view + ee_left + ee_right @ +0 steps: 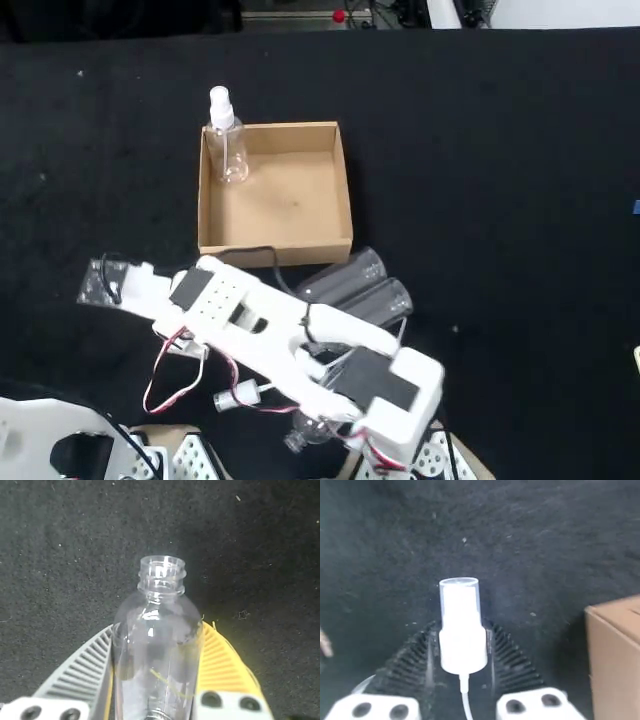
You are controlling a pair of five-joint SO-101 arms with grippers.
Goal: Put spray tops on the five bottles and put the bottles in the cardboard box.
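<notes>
Noting left gripper (157, 630) jaws pinching an uncapped bottle (157, 665) | right gripper (461, 630) jaws pinching a spray top (460, 605) | we see one capped bottle (229, 152) standing in cardboard box (275, 243) corner.

A capped bottle (228, 150) stood in the cardboard box (275, 245), two uncapped bottles (360, 290) lying just beside it. The left pincer (157, 630) gripped an open-necked bottle (159, 650), the right pincer (461, 630) a spray top (462, 615).
</notes>
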